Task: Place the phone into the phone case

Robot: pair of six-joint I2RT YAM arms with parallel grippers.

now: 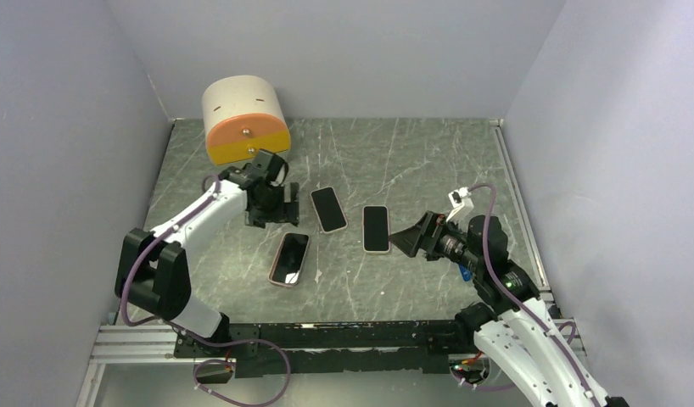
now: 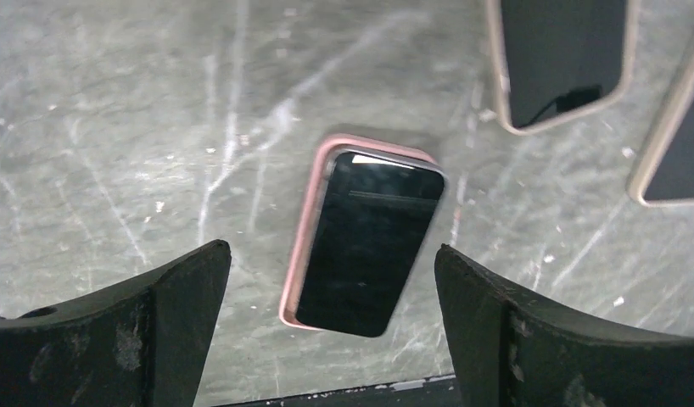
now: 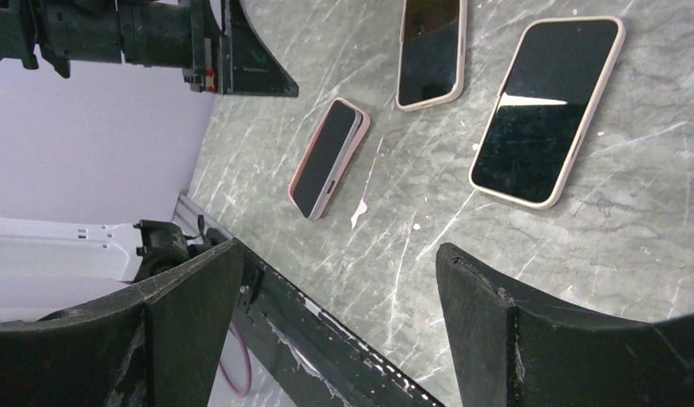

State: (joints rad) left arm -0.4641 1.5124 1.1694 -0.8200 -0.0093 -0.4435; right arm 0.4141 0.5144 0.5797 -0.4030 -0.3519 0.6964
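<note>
My left gripper [image 2: 328,250] hovers wide open, empty, above the phone [image 2: 369,246], which lies askew in the pink case [image 2: 303,246], seemingly unseated. Next I press it home. The right gripper [image 3: 337,248] also gapes empty.

We read this as robotics lab, enclosed test cell. Plain lavender-grey wall panels [image 1: 64,127] box in marble-patterned tabletop [image 1: 428,161] at left, back and right. Left arm [image 1: 199,214] and right arm [image 1: 530,346], white and black, bolted at near edge by aluminium rail [image 1: 131,343] and black crossbar [image 1: 352,326]. Purple cables [image 1: 287,370] loop at bases. Phones [image 1: 329,209] lie flat as props. Beige-and-orange rounded block [image 1: 244,123] sits in back corner.
</note>
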